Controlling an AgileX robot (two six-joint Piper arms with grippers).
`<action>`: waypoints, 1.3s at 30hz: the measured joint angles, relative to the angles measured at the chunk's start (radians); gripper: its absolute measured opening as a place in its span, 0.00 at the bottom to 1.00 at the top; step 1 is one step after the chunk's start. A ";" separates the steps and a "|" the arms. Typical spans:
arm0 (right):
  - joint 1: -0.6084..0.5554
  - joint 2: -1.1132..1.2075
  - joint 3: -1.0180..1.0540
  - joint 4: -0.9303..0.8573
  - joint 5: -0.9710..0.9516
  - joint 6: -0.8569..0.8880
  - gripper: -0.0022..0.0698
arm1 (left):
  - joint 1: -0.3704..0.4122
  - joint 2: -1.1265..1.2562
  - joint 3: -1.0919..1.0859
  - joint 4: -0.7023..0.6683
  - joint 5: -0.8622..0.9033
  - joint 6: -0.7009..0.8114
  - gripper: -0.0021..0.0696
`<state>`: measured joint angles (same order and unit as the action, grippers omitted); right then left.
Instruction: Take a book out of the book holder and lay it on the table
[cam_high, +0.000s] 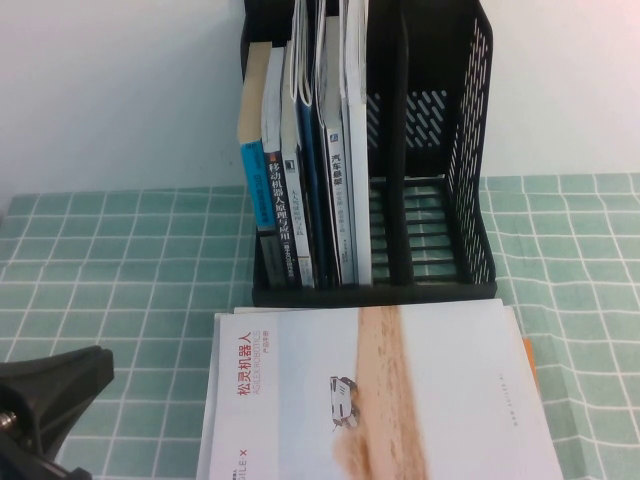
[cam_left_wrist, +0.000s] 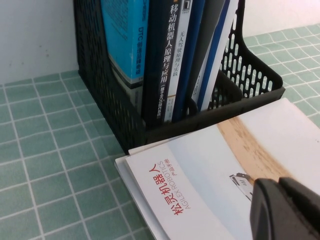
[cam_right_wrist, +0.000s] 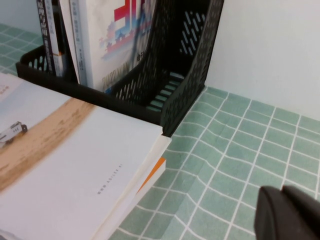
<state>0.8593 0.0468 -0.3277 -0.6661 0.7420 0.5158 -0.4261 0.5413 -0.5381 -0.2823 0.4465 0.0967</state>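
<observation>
The white book lies flat, front up, on the green grid table just in front of the black book holder. Its tan sand strip, small vehicle and red title face up; it also shows in the left wrist view and the right wrist view. My left gripper is shut and empty, high off the book's left edge; it shows as a black shape at the bottom left of the high view. My right gripper is shut and empty over bare cloth to the right of the book.
Several upright books fill the holder's left slots; its right slots hold nothing. The book rests on other flat items, one with an orange edge. A white wall stands behind the holder.
</observation>
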 joint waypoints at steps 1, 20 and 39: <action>0.000 0.000 0.000 0.000 0.000 0.000 0.03 | 0.000 -0.003 0.000 0.000 0.002 0.000 0.03; 0.000 0.000 0.000 0.000 0.000 0.004 0.03 | 0.305 -0.455 0.192 0.027 0.041 0.002 0.03; 0.000 0.000 0.000 0.000 0.000 0.004 0.03 | 0.469 -0.554 0.557 -0.037 -0.080 0.169 0.03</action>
<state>0.8593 0.0468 -0.3277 -0.6661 0.7420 0.5194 0.0430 -0.0123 0.0192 -0.3196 0.3669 0.2659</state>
